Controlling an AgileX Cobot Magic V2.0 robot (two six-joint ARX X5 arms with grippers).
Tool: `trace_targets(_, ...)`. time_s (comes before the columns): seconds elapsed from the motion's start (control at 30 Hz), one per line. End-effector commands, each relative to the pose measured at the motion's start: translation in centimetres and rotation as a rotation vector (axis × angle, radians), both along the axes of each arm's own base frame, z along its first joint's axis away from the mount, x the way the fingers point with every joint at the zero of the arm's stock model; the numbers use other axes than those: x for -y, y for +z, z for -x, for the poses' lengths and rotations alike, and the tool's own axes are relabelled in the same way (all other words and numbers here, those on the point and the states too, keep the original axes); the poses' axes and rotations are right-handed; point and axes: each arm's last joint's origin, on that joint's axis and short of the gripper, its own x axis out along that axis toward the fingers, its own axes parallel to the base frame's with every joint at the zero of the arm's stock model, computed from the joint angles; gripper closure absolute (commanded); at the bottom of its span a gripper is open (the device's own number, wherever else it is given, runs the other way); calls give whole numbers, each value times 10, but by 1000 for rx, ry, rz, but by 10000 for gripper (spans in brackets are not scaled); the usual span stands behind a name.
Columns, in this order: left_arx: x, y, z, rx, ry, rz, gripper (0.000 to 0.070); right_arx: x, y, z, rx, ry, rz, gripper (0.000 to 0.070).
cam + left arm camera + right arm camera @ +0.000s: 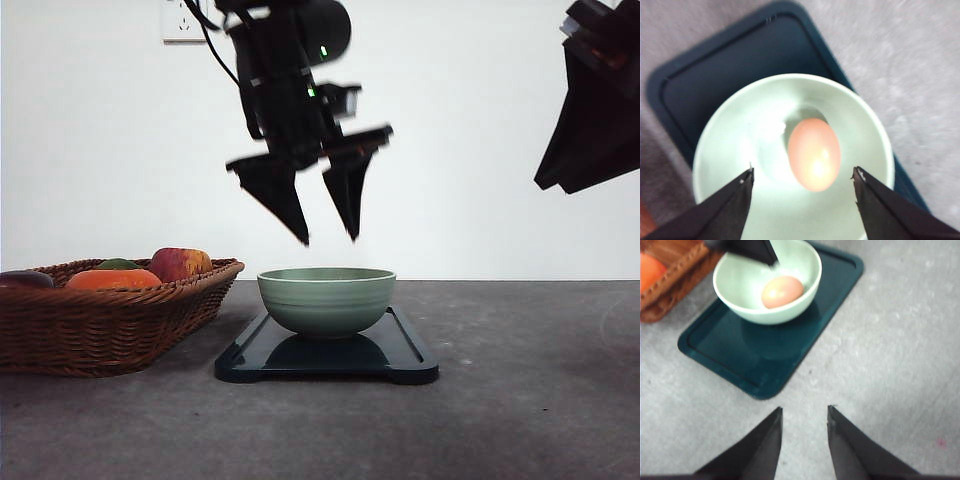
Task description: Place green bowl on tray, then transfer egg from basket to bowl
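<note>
The green bowl (326, 298) stands on the dark tray (405, 358) at the table's middle. The tan egg (814, 154) lies inside the bowl (740, 130), and it appears again as the egg (782, 291) in the bowl (747, 290) on the tray (765, 355). My left gripper (330, 240) hangs open directly above the bowl, its fingers apart with nothing between them; in the left wrist view the gripper (802, 174) straddles the egg from above. My right gripper (804, 410) is open, raised at the upper right over bare table. The wicker basket (100, 320) sits at the left.
The basket holds an orange (113, 279), a red-yellow apple (180, 264) and other produce. A wall outlet (182, 22) is on the white wall behind. Grey tabletop (530, 400) stretches to the right of the tray.
</note>
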Motion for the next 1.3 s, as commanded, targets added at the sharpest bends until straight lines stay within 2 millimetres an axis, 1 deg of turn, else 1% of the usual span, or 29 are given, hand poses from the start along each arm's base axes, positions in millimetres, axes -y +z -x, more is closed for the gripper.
trace_targets(0.0, -3, 10, 10, 43, -5, 36, 305, -2, 0, -1, 7, 13, 6, 526)
trace_targets(0.1, -21, 12, 28, 85, 4, 69, 305, -2, 0, -1, 7, 13, 6, 526)
trace_targets(0.3, -64, 11, 71, 131, 76, 147, 305, -2, 0, -1, 7, 13, 6, 526)
trace_targets(0.57, -123, -2, 132, 151, 159, 185, 309, -2, 0, -1, 10, 14, 4, 526)
trace_targets(0.73, -152, -8, 164, 179, 214, 226, 309, -2, 1, -1, 13, 14, 2, 526)
trace_targets(0.83, -164, -13, 179, 183, 256, 257, 310, -2, 1, -1, 15, 14, 2, 526)
trace_targets(0.97, -173, -22, 190, 182, 283, 273, 310, -2, 1, -1, 14, 14, 2, 526)
trace_targets(1.2, -174, -25, 193, 153, 291, 258, 309, -2, 1, -1, 12, 12, 0, 525)
trace_targets(1.23, -174, -25, 193, 152, 290, 258, 321, -2, 1, -1, 12, 13, 0, 531)
trace_targets(1.27, -174, -25, 193, 152, 291, 258, 358, -2, 1, -1, 12, 13, 0, 549)
